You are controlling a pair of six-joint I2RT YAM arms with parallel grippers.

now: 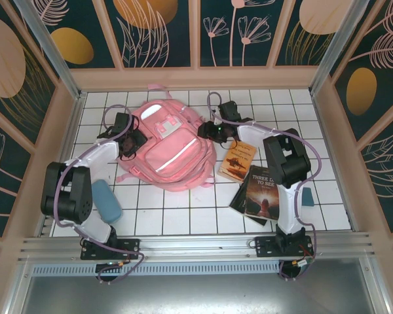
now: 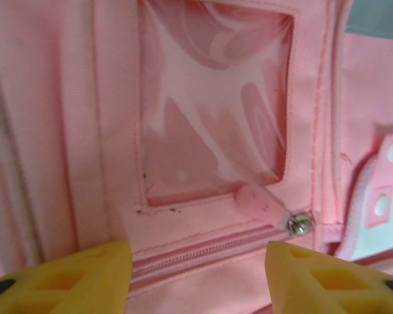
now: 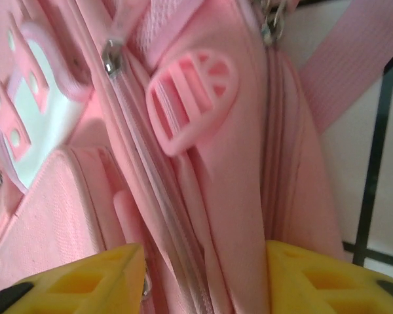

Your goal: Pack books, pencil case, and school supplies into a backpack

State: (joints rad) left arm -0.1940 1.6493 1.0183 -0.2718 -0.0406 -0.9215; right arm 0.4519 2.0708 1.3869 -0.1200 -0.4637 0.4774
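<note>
The pink backpack [image 1: 173, 152] lies flat in the middle of the tiled table. My left gripper [image 1: 132, 141] is at its left side. In the left wrist view its yellow fingers [image 2: 85, 275] stand apart over a shut zip, the pink zip pull [image 2: 262, 204] just beyond them. My right gripper [image 1: 210, 130] is at the backpack's upper right. Its fingers [image 3: 314, 278] stand apart astride a ridge of pink fabric [image 3: 229, 216] beside a zip. Three books lie right of the backpack: an orange-brown one [image 1: 238, 160], a larger dark one [image 1: 262, 191] and another dark one partly under it. A blue pencil case [image 1: 107, 201] lies at the front left.
A small teal object [image 1: 308, 196] sits by the right arm's upright link. A pink strap [image 3: 354, 72] runs over the white tiles. Wooden walls close the table at the back and both sides.
</note>
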